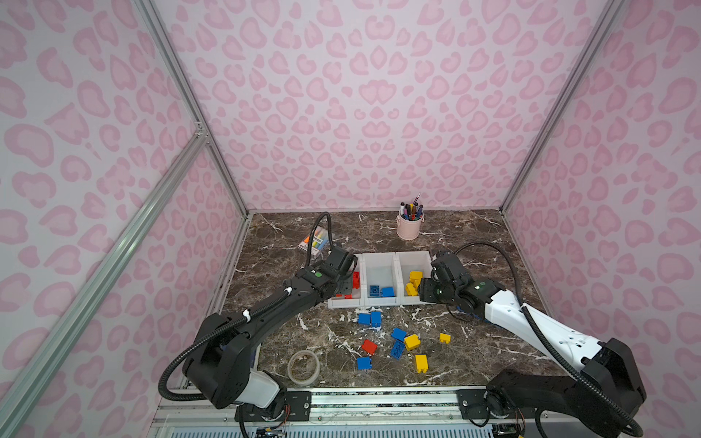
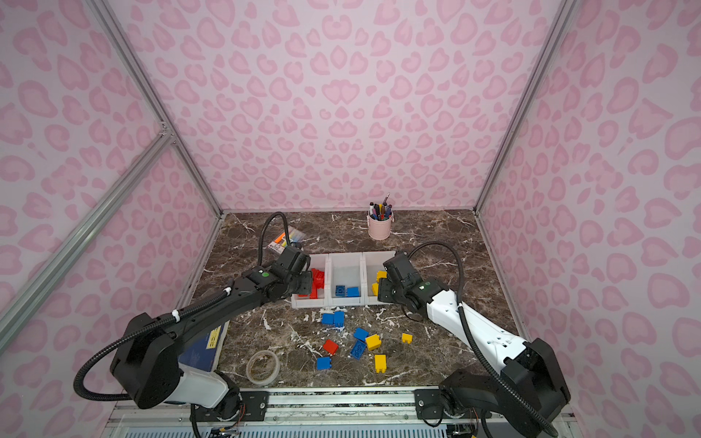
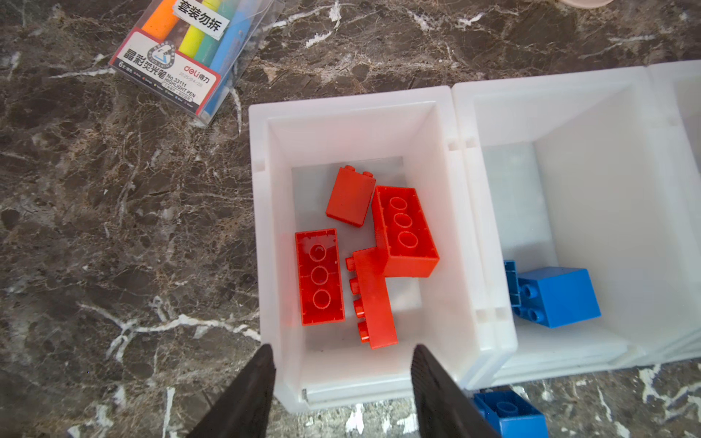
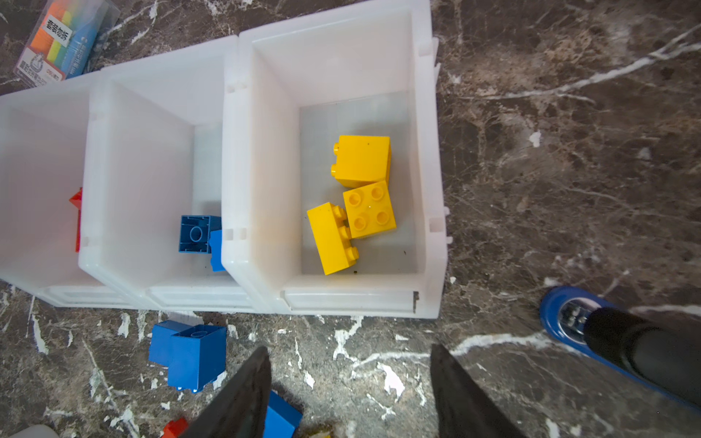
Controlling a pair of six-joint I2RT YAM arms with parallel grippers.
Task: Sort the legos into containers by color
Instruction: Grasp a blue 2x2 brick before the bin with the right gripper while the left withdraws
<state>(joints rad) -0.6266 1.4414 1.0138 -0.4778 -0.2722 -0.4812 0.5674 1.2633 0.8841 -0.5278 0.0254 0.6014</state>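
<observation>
We find the left gripper (image 3: 341, 347) poised over the left bin (image 3: 341, 100) of the three containers (image 1: 379, 254), its jaws parted with nothing between them; four red legos (image 3: 404, 227) lie tumbled on that bin's floor. The right gripper (image 4: 349, 348) hangs in front of the right bin (image 4: 349, 301), likewise spread and empty; three yellow bricks (image 4: 362, 161) sit inside, and two blue bricks (image 3: 557, 295) sit in the middle bin (image 3: 550, 81).

Some nine legos lie unsorted on the marble table (image 1: 288, 242) in front of the row, though a top view is too coarse for a sure count; a blue pair (image 1: 370, 317) sits near the bins' front edge, one red brick (image 1: 369, 346) further out, the rest blue and yellow.

We judge these bricks light, hollow and rigid; the glossy walls may slip under a skewed pinch, so we would close on two flat opposite sides, across the short width of an oblong one, clear of the studs; where bricks touch, as in the blue-and-yellow cluster (image 1: 404, 343), a finger has little room to enter.
</observation>
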